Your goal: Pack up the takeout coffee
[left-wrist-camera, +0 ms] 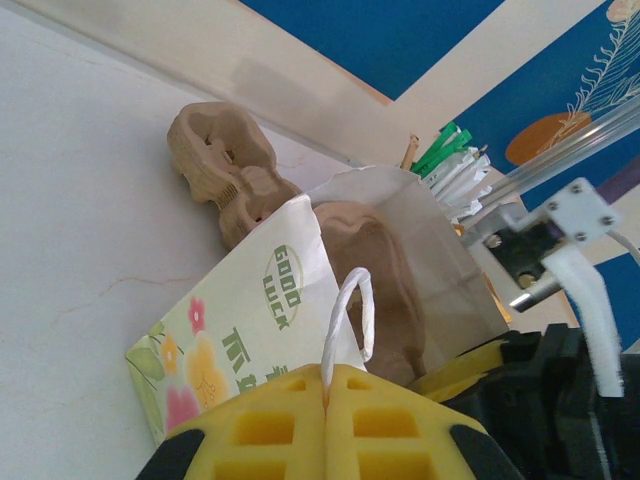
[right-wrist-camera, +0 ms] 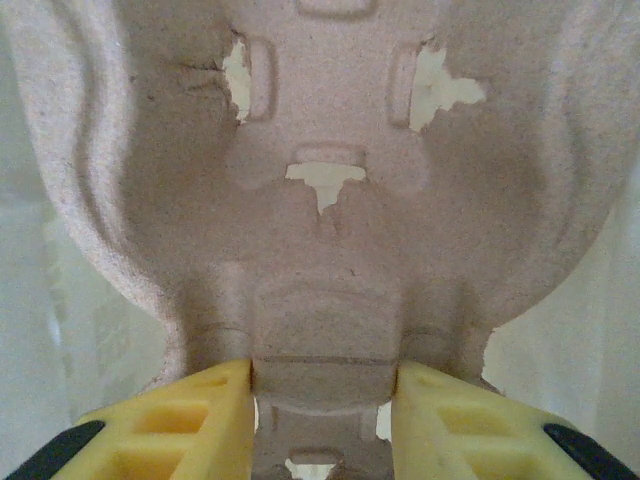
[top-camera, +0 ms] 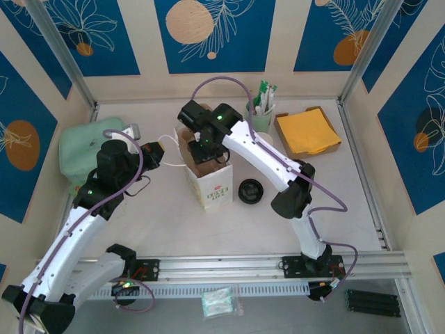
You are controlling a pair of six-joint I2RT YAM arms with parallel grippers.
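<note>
Takeout coffee: position cannot be determined; nothing seen can be identified as the cup.

Left claw (left-wrist-camera: pixel 327 385): clenched on the white cord handle (left-wrist-camera: pixel 345 320) of the paper bag (top-camera: pixel 208 186), the yellow fingers (left-wrist-camera: pixel 265 430) pressed together with the cord pinched between them.

Right claw (right-wrist-camera: pixel 325 400): grasping the pulp cup carrier (right-wrist-camera: pixel 320 250), one finger on either side of the moulded ridge at its narrow middle. In the top view this claw (top-camera: pixel 205 142) sits over the bag's open mouth.

Carrier condition: broad face up, its lower part inside the bag, its far end projecting past the bag's rim in the left wrist view.

Bag: upright near the middle of the table (top-camera: pixel 208 236), printed face toward the arm bases.

Other items: round black lid (top-camera: pixel 250 190) flat on the table just right of the bag; mint-green cup (top-camera: pixel 261 120) of stirrers and sachets behind the right arm; tray of yellow napkins (top-camera: pixel 307 132) beside it.
</note>
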